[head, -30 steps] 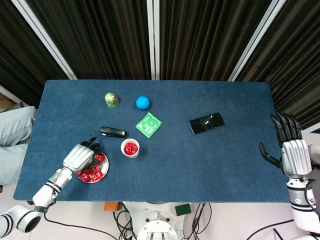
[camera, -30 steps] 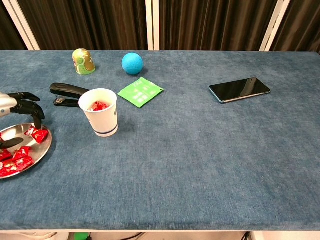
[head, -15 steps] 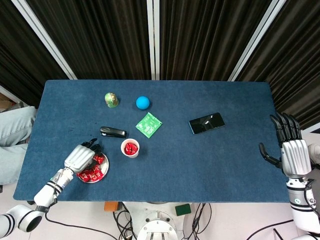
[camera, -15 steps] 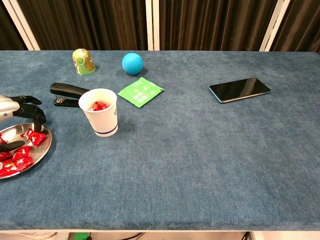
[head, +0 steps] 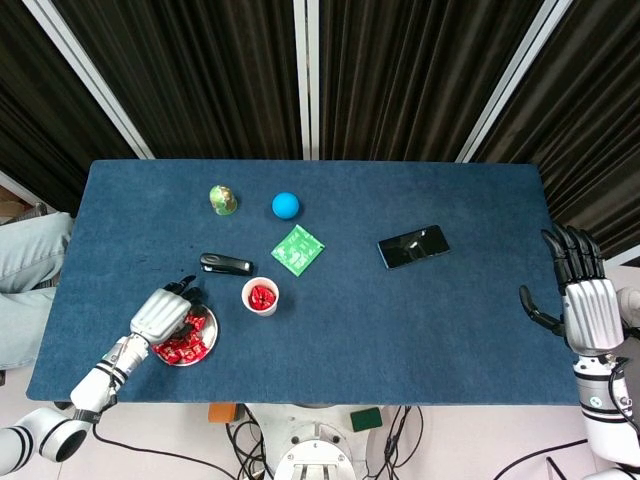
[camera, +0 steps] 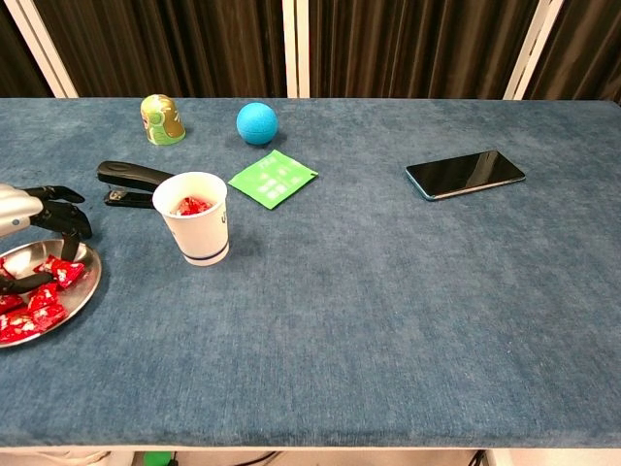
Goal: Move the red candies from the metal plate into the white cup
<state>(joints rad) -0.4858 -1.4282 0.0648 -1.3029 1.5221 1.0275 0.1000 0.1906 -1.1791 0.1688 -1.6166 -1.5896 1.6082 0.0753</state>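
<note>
So the left hand is sitting right over the metal plate at the near left corner of the blue table, palm down with the dark fingers curled down toward the pile of red candies. From the chest view the fingertips come down right beside one candy at the far side of the plate, and the thumb lies low across the plate in front of it, but honestly I can't tell if it's actually got a candy pinched or is only touching the pile. Most of the candies lie under and just nearer than the hand, spread over the near half of the plate. The white cup stands upright just to the right of the plate, not touching it, and there's already some red candy showing inside it. A black stapler lies just behind the cup, with a green packet, a blue ball and a little green toy further back. A phone lies face up toward the right. The right hand is way off at the table's right edge, well apart from everything, fingers straight and spread, holding nothing
</note>
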